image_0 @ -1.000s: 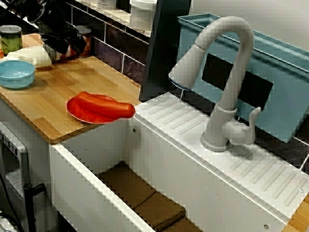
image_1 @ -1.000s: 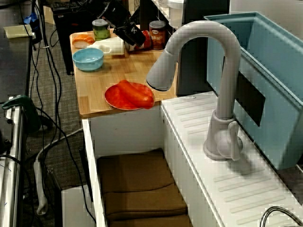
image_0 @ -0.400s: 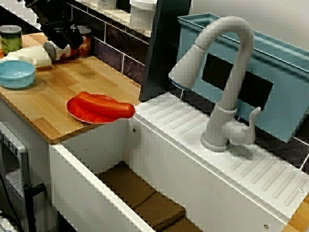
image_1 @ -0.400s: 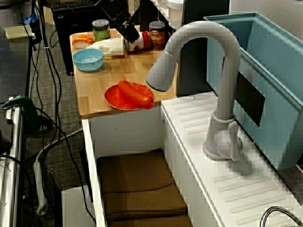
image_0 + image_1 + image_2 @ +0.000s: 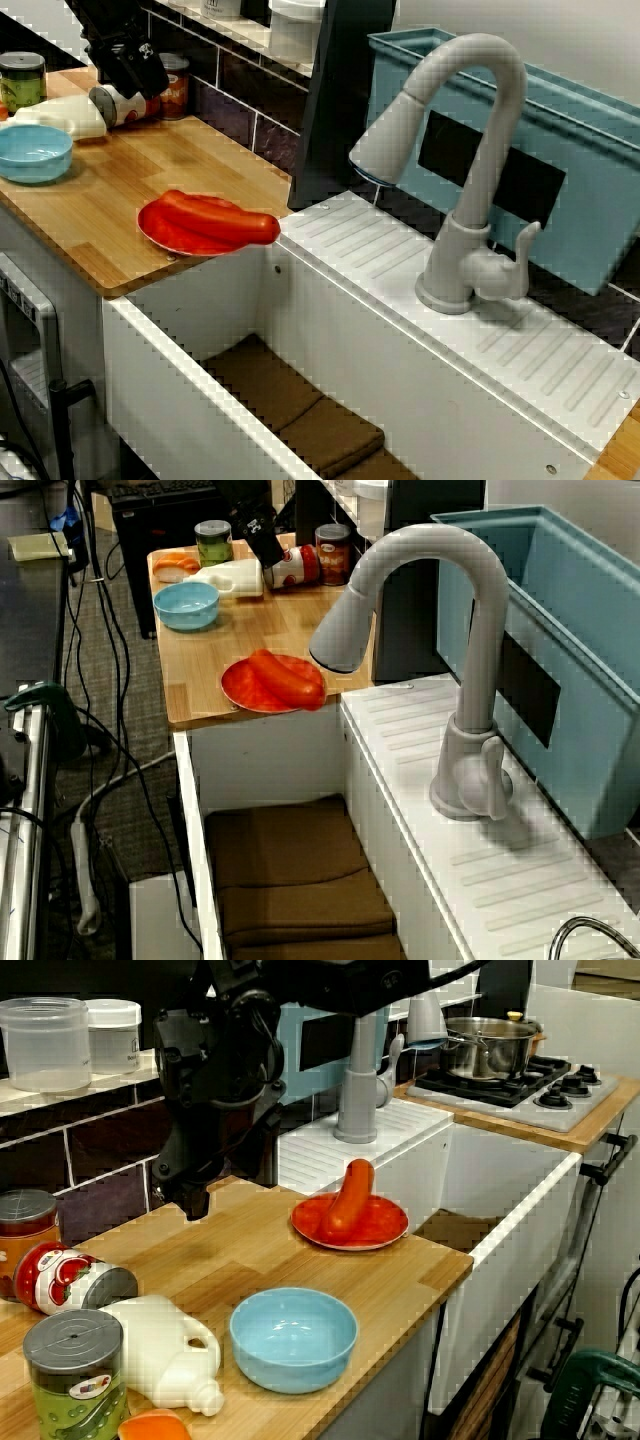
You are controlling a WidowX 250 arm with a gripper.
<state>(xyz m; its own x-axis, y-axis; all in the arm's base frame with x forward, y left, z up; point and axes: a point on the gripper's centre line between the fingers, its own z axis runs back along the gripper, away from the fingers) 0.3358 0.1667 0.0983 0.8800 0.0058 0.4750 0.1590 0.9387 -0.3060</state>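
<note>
Fingers (image 5: 193, 1198) hang empty above the tabletop (image 5: 250, 1260), their gap impossible to tell; red-and-white can (image 5: 70, 1278) lies tipped, seemingly stopped by the white jug (image 5: 165, 1348).

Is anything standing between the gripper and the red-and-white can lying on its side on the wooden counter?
Nothing visible does. The black gripper hangs beside the red-and-white tipped can with only open air between them. The white plastic jug lies beside the can, not between.
</note>
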